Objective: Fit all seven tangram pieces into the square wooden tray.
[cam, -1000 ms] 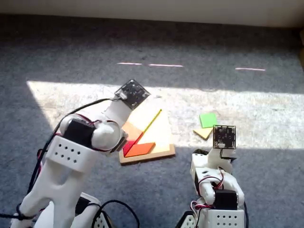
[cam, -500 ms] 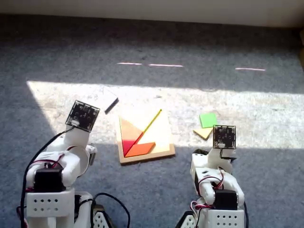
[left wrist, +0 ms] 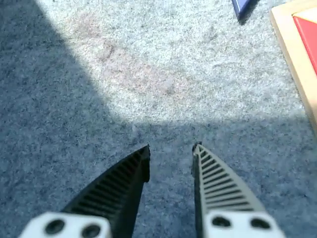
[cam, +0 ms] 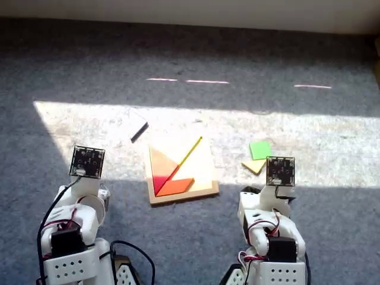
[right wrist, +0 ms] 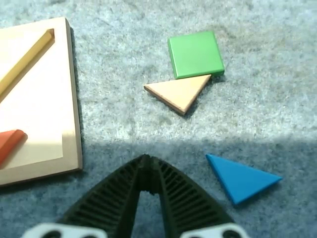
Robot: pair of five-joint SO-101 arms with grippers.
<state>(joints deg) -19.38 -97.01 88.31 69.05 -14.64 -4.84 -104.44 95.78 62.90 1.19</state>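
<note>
Since a second ago the left arm (cam: 76, 222) has pulled back from above the tray (cam: 184, 197) and is now folded low, well apart from the tray on its own side. The right arm (cam: 270, 228) has not moved.

The left gripper (left wrist: 171, 148) has its jaws apart with nothing between them, and it hangs above the grey carpet (cam: 297, 59). From its camera one edge of the tray (left wrist: 292, 54) is seen with a red piece (left wrist: 307, 34) inside it, and past the tray's corner there is a dark blue piece (left wrist: 242, 6).

The right gripper (right wrist: 147, 161) has its jaws together and holds nothing. It is just off the tray's near corner (right wrist: 74, 99).

Inside the tray lie the red piece (cam: 159, 183) and an orange piece (cam: 176, 187) along the near edge. A yellow piece (cam: 190, 152) shows as a thin slanted strip across the middle.

Outside the tray, on the right arm's side, a green square (right wrist: 195, 53) lies near the tray but apart from it. A pale triangle (right wrist: 179, 91) touches this square. A blue triangle (right wrist: 240, 179) is farther from the tray and is apart from both.

On the left arm's side the dark blue piece (cam: 138, 129) lies on the carpet near the tray's far corner and does not touch it.
</note>
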